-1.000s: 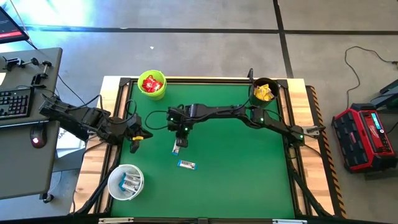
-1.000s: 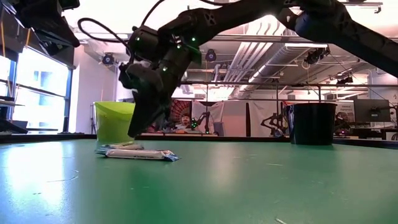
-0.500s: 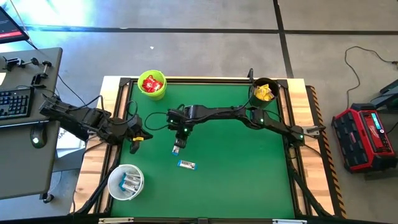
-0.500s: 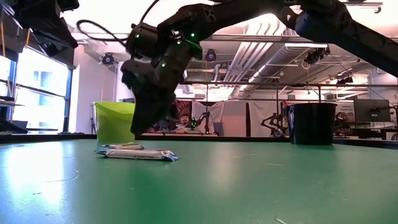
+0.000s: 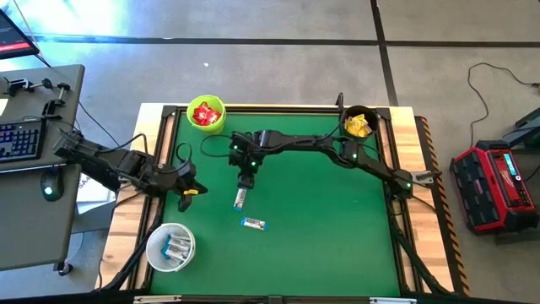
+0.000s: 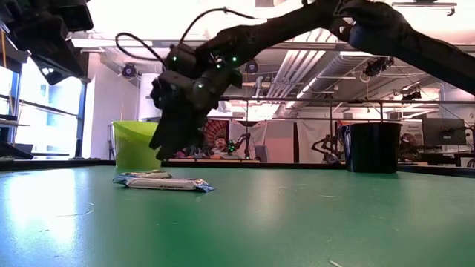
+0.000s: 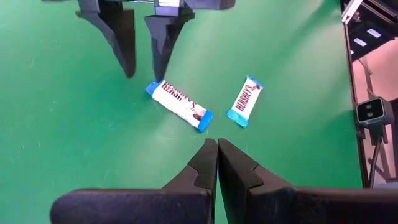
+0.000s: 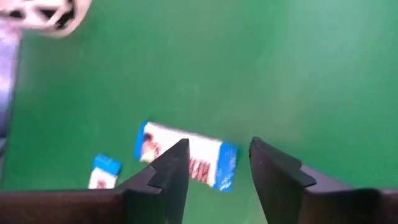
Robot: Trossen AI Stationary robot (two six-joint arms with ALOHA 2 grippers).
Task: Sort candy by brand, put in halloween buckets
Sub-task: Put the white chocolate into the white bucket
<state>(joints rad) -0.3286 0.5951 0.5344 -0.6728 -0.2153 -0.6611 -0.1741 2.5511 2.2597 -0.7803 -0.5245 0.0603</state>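
right gripper (image 5: 245, 180) hangs over the middle of the green table (image 5: 337, 236), fingers parted with nothing between them, just above a white-and-blue bar (image 5: 240, 199) lying flat on the mat. a second white-and-blue bar (image 5: 253, 224) lies near it, toward the front edge, apart from the first. left gripper (image 5: 187, 191) waits by the left side of the table, fingers pressed together, holding nothing. the lime green bucket (image 5: 206, 116) at the back left holds red packets, the black bucket (image 5: 359, 124) at the back right holds yellow packets, and the white bucket (image 5: 171, 247) at the front left has white-and-blue bars inside.
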